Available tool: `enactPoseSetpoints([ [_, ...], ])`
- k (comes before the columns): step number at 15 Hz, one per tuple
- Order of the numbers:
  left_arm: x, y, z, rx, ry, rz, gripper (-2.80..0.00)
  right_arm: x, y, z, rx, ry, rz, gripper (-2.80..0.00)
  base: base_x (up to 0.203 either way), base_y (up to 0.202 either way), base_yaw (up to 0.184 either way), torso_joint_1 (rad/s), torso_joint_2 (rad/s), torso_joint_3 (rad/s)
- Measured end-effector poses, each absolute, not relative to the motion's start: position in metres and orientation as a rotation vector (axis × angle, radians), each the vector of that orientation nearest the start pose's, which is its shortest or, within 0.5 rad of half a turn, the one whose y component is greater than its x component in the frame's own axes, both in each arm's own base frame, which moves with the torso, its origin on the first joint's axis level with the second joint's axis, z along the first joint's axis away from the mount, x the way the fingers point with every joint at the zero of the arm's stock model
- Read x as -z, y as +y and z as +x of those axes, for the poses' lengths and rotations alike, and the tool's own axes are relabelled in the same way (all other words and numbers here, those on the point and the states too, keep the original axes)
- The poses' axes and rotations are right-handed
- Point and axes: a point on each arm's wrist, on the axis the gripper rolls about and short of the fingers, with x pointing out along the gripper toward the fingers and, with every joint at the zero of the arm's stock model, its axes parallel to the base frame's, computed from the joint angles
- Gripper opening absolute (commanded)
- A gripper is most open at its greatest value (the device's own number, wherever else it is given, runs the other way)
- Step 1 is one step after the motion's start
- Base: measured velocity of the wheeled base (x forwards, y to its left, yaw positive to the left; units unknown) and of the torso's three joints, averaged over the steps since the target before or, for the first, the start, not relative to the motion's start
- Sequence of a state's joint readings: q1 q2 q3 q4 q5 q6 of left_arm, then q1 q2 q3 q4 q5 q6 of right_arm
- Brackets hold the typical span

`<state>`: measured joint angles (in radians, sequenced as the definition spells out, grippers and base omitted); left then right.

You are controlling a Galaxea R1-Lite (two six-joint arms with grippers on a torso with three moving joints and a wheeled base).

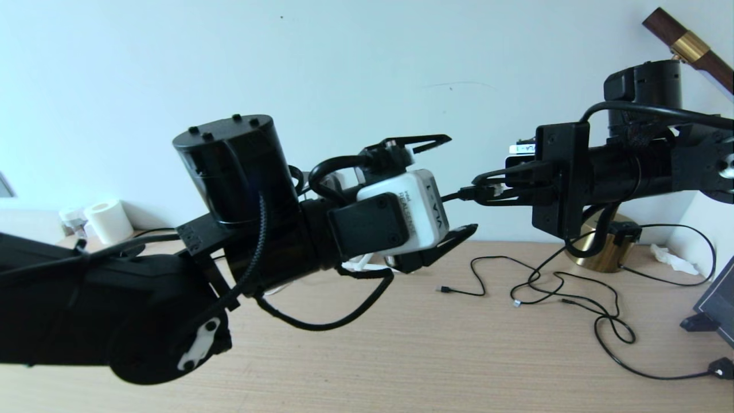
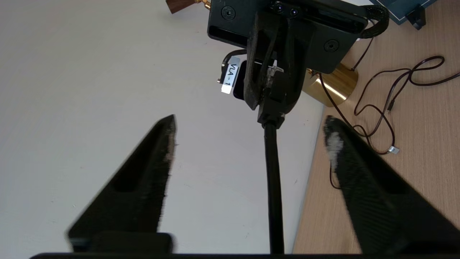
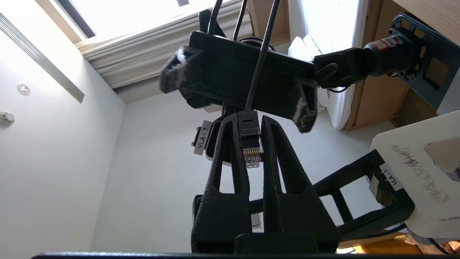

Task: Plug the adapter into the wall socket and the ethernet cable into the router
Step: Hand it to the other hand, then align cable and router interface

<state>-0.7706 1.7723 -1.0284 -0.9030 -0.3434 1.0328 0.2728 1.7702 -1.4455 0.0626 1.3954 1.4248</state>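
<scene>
My right gripper (image 3: 248, 120) is shut on the black plug tip (image 3: 248, 142) of the ethernet cable (image 2: 273, 180), held in the air above the table. The plug's clear end with gold contacts points back between the fingers. From the plug the thick black cable runs straight toward my left gripper (image 2: 250, 119). That gripper faces the right one, open. The cable passes through the gap between its fingers, clear of both. In the head view the two grippers meet nose to nose at mid-picture. The adapter, the wall socket and the router are hidden or out of view.
Thin black cords (image 1: 573, 292) with small tips lie looped on the wooden table (image 1: 401, 355) at the right. A brass cylinder (image 1: 602, 252) stands by the white wall. A dark framed panel (image 1: 717, 304) is at the right edge, a paper roll (image 1: 109, 221) far left.
</scene>
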Motion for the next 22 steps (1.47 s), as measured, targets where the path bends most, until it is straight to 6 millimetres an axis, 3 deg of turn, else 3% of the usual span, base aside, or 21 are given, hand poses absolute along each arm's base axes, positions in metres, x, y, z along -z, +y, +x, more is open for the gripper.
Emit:
enactPoseSetpoints([
  [12, -0.244, -0.248, 0.233, 0.946, -0.721, 0.879, -2.8, -0.278, 0.11, 0.31, -1.105, 1.492, 1.268, -2.8, 0.0, 0.0, 0.0, 0.0, 0.0, 0.0],
  [13, -0.244, -0.248, 0.233, 0.946, -0.721, 0.879, -2.8, -0.278, 0.11, 0.31, -1.105, 1.491, 1.268, 0.0, 0.0, 0.0, 0.0, 0.0, 0.0, 0.0],
  [19, -0.239, -0.245, 0.23, 0.96, -0.697, 0.876, -2.8, -0.275, 0.108, 0.315, -1.1, 1.47, 1.265, 0.0, 0.0, 0.0, 0.0, 0.0, 0.0, 0.0],
  [22, -0.239, -0.236, 0.223, 0.966, -0.609, 0.789, -2.8, -0.282, 0.089, 0.312, -1.087, 1.357, 1.253, 0.0, 0.0, 0.0, 0.0, 0.0, 0.0, 0.0],
])
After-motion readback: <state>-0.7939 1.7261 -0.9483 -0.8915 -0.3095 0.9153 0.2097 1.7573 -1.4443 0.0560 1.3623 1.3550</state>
